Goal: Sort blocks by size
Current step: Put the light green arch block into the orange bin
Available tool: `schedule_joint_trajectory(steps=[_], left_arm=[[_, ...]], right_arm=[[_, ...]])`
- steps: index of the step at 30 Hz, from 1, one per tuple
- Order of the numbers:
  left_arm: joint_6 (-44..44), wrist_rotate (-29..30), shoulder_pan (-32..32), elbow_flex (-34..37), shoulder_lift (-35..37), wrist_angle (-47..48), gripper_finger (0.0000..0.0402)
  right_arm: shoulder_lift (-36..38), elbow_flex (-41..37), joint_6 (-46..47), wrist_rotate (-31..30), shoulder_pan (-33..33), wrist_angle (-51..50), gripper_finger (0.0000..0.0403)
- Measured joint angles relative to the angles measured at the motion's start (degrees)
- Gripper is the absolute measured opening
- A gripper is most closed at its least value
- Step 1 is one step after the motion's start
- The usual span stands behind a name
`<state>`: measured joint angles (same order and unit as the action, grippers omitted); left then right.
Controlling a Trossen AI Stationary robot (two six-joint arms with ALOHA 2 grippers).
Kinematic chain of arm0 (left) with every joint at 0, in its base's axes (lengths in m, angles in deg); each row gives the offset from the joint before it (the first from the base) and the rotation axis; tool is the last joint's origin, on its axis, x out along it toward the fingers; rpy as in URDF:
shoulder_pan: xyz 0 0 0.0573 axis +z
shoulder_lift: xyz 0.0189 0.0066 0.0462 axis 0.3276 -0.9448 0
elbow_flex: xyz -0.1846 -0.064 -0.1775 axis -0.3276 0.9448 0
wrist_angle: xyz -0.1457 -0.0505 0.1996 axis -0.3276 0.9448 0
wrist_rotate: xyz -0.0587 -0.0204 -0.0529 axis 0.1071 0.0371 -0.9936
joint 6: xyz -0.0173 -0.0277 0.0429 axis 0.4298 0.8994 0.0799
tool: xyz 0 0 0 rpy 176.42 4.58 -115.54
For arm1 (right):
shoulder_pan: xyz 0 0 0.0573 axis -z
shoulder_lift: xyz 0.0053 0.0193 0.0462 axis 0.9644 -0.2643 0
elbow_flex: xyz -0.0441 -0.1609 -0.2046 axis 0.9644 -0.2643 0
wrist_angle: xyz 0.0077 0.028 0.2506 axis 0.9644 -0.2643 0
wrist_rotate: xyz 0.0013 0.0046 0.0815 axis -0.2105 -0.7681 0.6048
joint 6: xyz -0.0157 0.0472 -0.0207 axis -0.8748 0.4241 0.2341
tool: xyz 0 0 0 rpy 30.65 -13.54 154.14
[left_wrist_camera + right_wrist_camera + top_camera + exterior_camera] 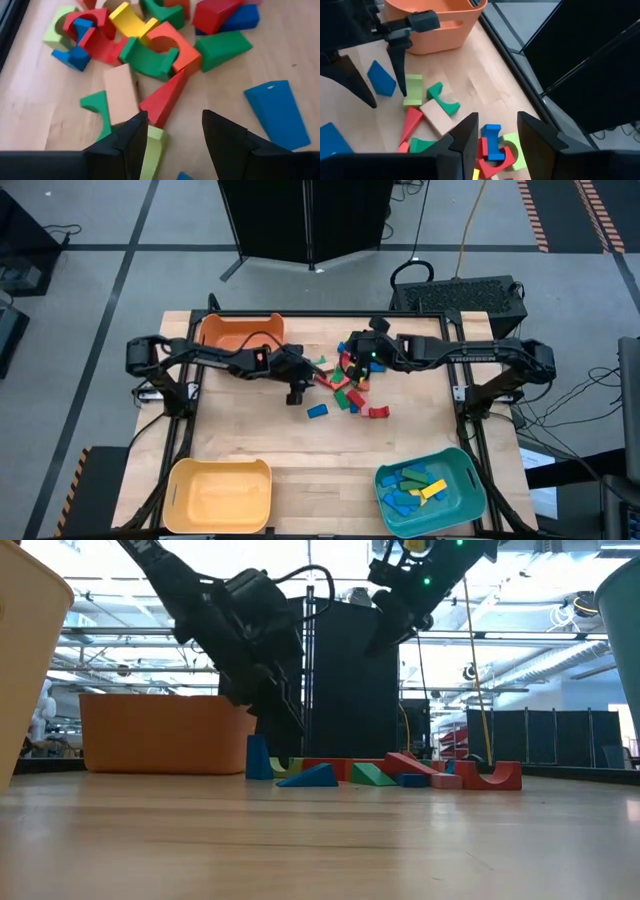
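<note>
High view. Wooden table (250,440) carrying three bins: orange bin (240,332) at the far left, yellow bin (219,495) at the near left, teal bin (430,490) at the near right, the last one holding blue, green and yellow blocks. Loose pile of blocks (350,380) lying at the far centre of the table. Blue wedge (318,411) and red arch (378,413) lying on the near edge of the pile. Left gripper (295,394) reaching in from the left and standing over the left edge of the pile. Right gripper (352,352) reaching in from the right and hanging over the far side of the pile.

Low view. Left gripper (283,730) hanging just above the table in front of the orange bin (160,735). Right gripper (385,635) hanging well above the row of blocks (385,773). Red arch (490,777) sitting at the right end of that row.

Left wrist view. Left gripper (175,135) showing its fingers apart and empty, over bare wood between a red wedge (165,97) and a blue wedge (277,115). Light green block (152,150) lying just beside one finger. Pale natural-wood bar (120,92) lying beside the red wedge.

Right wrist view. Right gripper (495,135) showing its fingers apart, gripping nothing, above a blue spool-shaped block (491,141). Left gripper (380,87) showing farther off, near the orange bin (437,22).
</note>
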<state>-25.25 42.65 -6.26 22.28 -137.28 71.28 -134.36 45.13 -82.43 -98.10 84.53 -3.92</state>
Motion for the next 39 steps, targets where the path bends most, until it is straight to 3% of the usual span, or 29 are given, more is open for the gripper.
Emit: schedule_joint_trajectory(steps=[13, 20, 25, 39], left_arm=[[4.7, 0.8, 2.6, -2.3, -1.0, 1.2, 0.0194], [4.7, 2.1, 3.8, -7.9, -4.6, 11.5, 0.0261], [4.6, 2.3, 4.2, -11.2, -7.6, 16.7, 0.0287], [3.2, 1.8, 6.3, -13.1, -10.0, 24.2, 0.0288]], right_arm=[[0.0, -1.8, -5.8, 11.0, 9.6, 4.2, 0.0122], [0.0, -4.5, -6.6, 16.2, 12.3, 7.1, 0.0122], [0.0, -4.5, -6.2, 16.6, 12.2, 6.8, 0.0122], [0.0, -4.5, -6.0, 16.6, 11.8, 6.0, 0.0122]])
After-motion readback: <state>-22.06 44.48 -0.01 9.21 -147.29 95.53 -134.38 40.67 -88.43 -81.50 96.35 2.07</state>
